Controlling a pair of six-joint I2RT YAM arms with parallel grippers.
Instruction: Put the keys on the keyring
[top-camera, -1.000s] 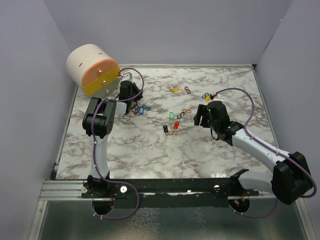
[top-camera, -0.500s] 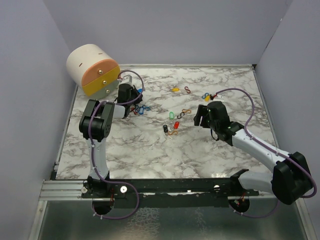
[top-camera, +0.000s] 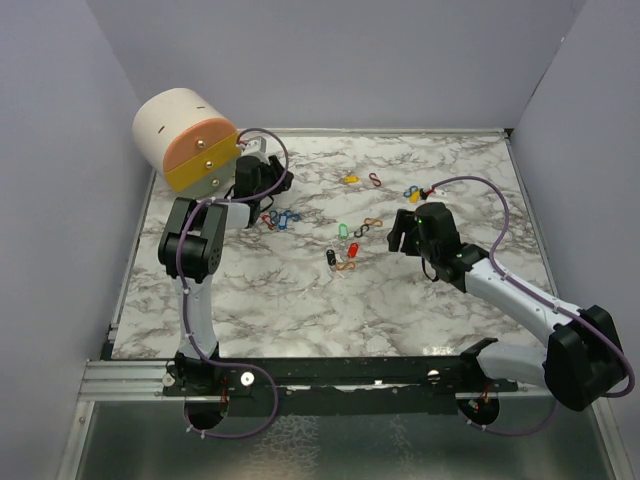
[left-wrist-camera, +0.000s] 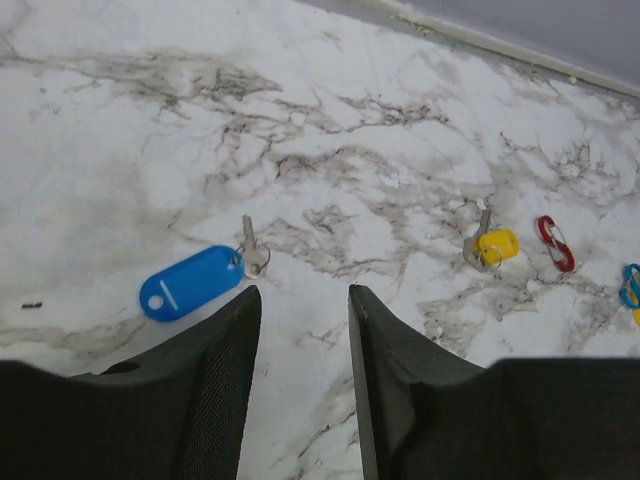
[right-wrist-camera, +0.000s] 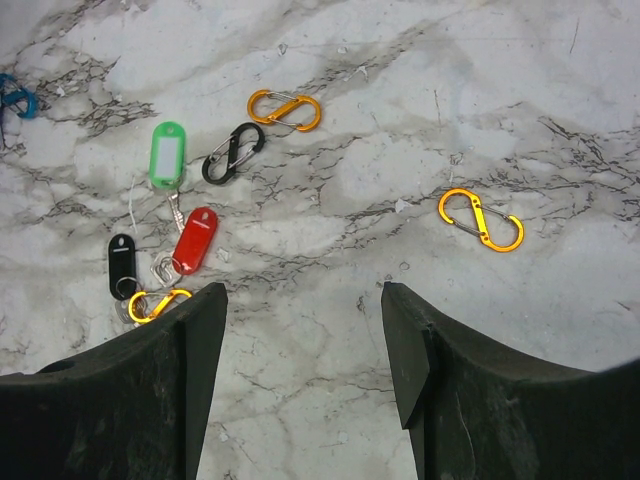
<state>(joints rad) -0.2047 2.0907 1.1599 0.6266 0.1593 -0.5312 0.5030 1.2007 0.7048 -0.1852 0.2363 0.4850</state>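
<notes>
We saw the left gripper (left-wrist-camera: 305, 325) hovering low over the marble table (left-wrist-camera: 120, 120). Its jaws stood partly apart with only bare tabletop in the gap, so it gripped nothing. Just beyond the finger on the left of its wrist view lay a blue key tag (left-wrist-camera: 190, 283), flat on the table, with a small metal key (left-wrist-camera: 251, 255) at its far end. Well off to the right lay a yellow key tag (left-wrist-camera: 495, 245), and just beside that a red S-clip (left-wrist-camera: 553, 243).

From above, this gripper sat near the far left corner, close to a cream drum with an orange and yellow face (top-camera: 185, 138).

The right gripper (right-wrist-camera: 305, 300) hung over the middle of the table with its jaws spread wide and nothing between them. Ahead of its left finger we found a green key tag (right-wrist-camera: 168, 154), a red key tag (right-wrist-camera: 195, 240) and a black key tag (right-wrist-camera: 122, 262) lying close together. A small metal key ran down from the green one toward the red. A black S-clip (right-wrist-camera: 234, 153) lay just beside the green tag, and an orange S-clip (right-wrist-camera: 285, 109) just beyond that. Another orange S-clip (right-wrist-camera: 158, 303) lay by the black tag, partly hidden by the finger. A third orange S-clip (right-wrist-camera: 481, 219) lay apart on the right.

Every tag we could see rested on the table, with neither gripper touching any of them.
</notes>
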